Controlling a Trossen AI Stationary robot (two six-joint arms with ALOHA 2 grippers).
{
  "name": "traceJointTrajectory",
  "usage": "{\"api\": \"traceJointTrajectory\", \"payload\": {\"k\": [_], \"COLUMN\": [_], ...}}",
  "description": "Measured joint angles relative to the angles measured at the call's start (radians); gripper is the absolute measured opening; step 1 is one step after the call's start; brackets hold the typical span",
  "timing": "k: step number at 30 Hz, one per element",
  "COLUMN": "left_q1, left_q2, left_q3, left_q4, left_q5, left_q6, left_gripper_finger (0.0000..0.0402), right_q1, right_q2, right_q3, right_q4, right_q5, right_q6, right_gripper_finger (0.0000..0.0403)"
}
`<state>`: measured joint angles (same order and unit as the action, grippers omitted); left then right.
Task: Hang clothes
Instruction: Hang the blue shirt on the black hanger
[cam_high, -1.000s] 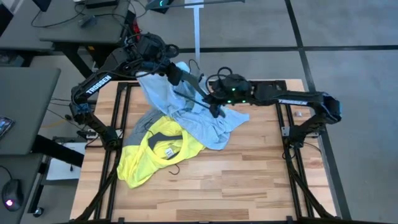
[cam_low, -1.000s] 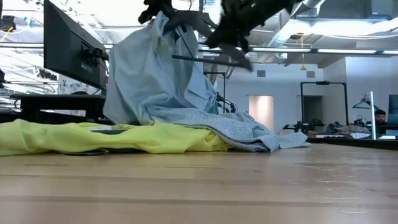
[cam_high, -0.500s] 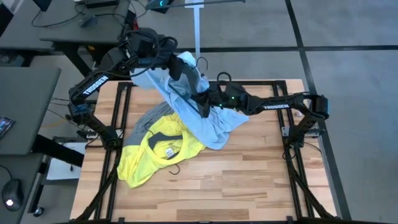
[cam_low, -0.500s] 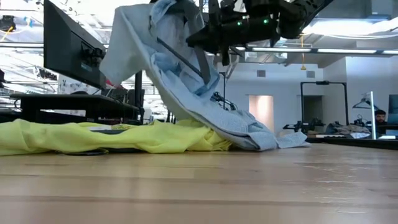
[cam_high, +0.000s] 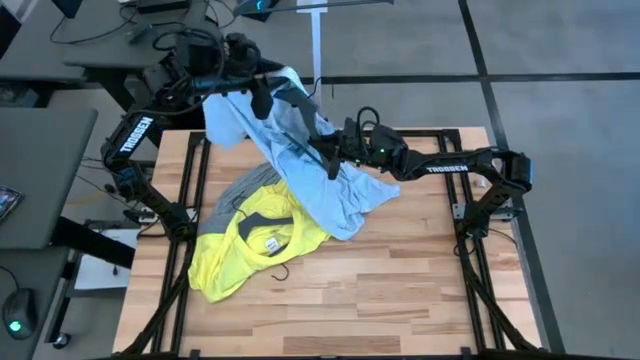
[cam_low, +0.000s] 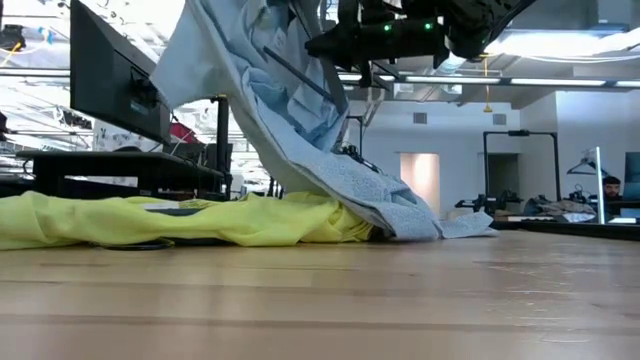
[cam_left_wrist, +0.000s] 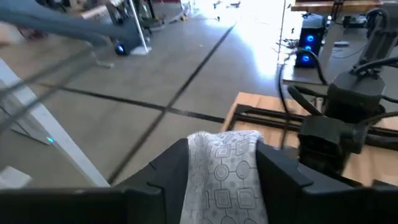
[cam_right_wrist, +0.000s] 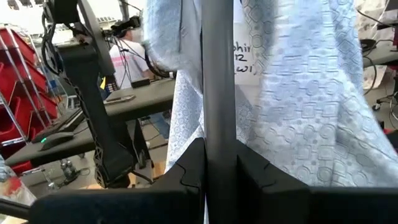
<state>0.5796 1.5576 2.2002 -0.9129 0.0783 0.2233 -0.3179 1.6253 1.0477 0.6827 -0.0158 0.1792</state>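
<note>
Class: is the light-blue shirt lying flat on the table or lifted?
Partly lifted: the light-blue shirt hangs from above, and only its lower end trails on the table.

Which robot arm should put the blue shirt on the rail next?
Probably the right. Its right gripper is shut on the black hanger inside the light-blue shirt. The left gripper is opening around a fold of fabric.

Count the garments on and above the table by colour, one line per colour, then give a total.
Neon-yellow T-shirt: 1
Grey T-shirt: 1
Light-blue shirt: 1
Total: 3
</note>
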Motion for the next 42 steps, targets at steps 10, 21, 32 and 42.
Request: {"api": "traceJointTrajectory", "payload": {"k": [10, 21, 32, 42], "left_q1": [0.005, 0.016, 0.042, 0.042], "left_q2": [-0.006, -0.009, 0.015, -0.012], "left_q3": [0.003, 0.144, 0.153, 0.153], "left_q4": [-0.04, -0.155, -0.523, -0.564], "left_q5": [-0.107, -0.148, -0.201, -0.253], "left_q6": [0.146, 0.265, 0.153, 0.201], "left_gripper_finger": [0.0145, 0.0145, 0.0144, 0.0143], "right_q1": [-0.016, -0.021, -0.032, -0.045], "right_q2": [0.001, 0.001, -0.04, -0.105], "right_q3": [0.004, 0.016, 0.016, 0.016], "right_q4": [0.009, 0.005, 0.002, -0.057], "right_q5": [-0.008, -0.014, -0.017, -0.035], "right_q6": [-0.02, -0.05, -0.065, -0.102], "right_gripper_finger": [0.0031, 0.0031, 0.003, 0.003]}}
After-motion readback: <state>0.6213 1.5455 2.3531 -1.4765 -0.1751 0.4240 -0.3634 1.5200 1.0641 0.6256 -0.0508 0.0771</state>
